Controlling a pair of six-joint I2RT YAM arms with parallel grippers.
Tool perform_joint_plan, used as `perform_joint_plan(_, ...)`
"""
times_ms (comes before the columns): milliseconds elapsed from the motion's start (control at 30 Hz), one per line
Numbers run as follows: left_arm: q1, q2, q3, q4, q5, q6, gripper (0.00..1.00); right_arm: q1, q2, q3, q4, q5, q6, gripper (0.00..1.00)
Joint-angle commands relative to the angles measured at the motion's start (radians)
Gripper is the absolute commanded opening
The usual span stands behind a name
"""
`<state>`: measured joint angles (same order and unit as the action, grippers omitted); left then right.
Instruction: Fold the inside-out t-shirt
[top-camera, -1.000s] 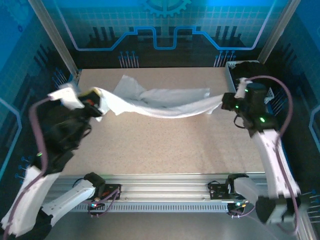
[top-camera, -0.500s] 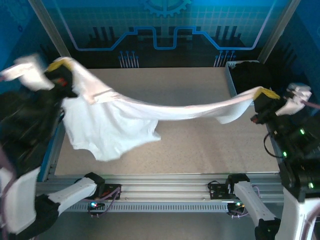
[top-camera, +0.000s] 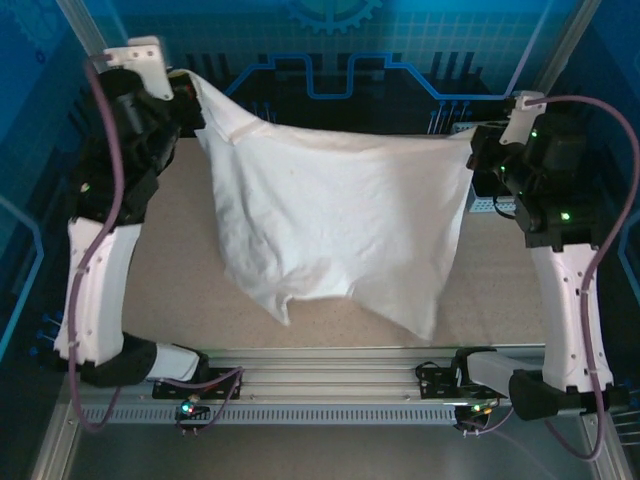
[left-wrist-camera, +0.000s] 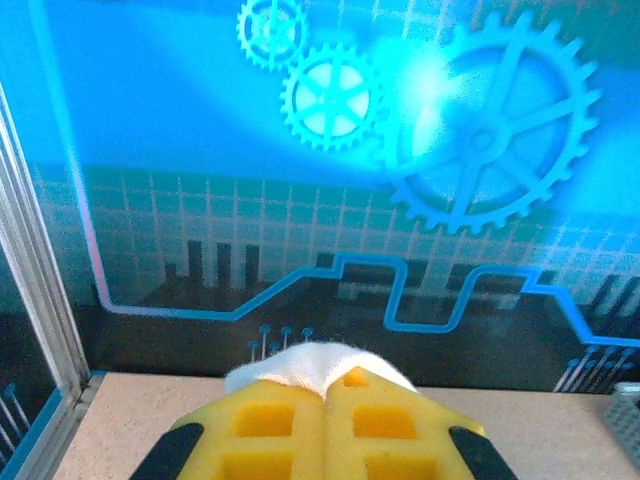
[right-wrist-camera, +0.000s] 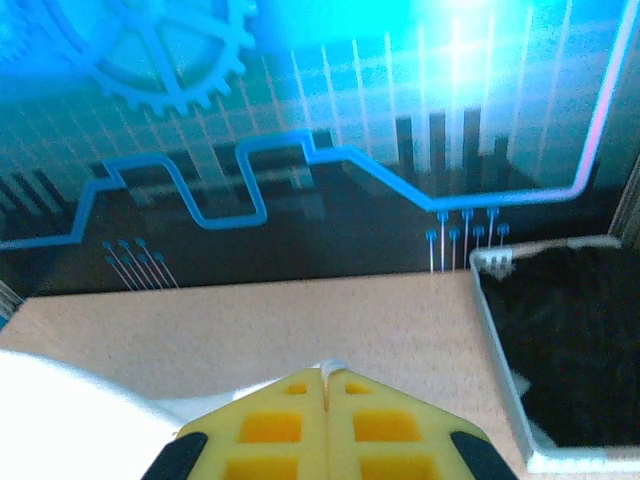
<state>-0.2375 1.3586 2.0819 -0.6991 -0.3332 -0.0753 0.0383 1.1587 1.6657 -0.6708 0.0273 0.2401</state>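
The white t-shirt (top-camera: 340, 225) hangs spread in the air between both arms, its lower edge dangling above the table. My left gripper (top-camera: 190, 88) is shut on the shirt's upper left corner; a tuft of white cloth (left-wrist-camera: 310, 362) pokes out past its yellow fingertips (left-wrist-camera: 285, 420). My right gripper (top-camera: 472, 155) is shut on the upper right corner, with a sliver of cloth (right-wrist-camera: 330, 367) showing at its tips and more white cloth (right-wrist-camera: 70, 425) at lower left. The yellow patch is hidden.
A grey bin (right-wrist-camera: 500, 370) with a black garment (right-wrist-camera: 575, 335) in it stands at the table's far right. The beige table (top-camera: 180, 290) lies under the hanging shirt. Metal frame posts (left-wrist-camera: 40, 270) and the blue patterned wall bound the back.
Both arms have risen and moved toward the back, lifting the shirt off the table. It went from a sagging strand to a wide hanging sheet.
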Motion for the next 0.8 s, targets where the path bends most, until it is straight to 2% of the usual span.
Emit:
perform_joint_plan(0,0.009,-0.168,-0.037,0.087,0.088,-0.004,0.00,-0.005,-0.104,0.063,-0.006,-0.022,-0.032,0.00)
perform_joint_plan(167,0.009,-0.389,-0.149,0.138,0.193,-0.059,0.00,-0.004,-0.254,0.076,-0.090,-0.040,-0.033,0.00)
perform_joint_plan(367,0.010,-0.487,-0.056,0.101,0.285,-0.100,0.00,-0.003,-0.398,0.174,-0.192,-0.041,-0.024,0.00)
perform_joint_plan(600,0.010,-0.396,0.088,0.047,0.238,-0.050,0.00,-0.013,-0.399,0.284,-0.236,-0.037,-0.039,0.00)
perform_joint_plan(767,0.010,-0.214,0.123,0.036,0.124,0.024,0.00,-0.015,-0.339,0.232,-0.189,0.008,-0.081,0.00)
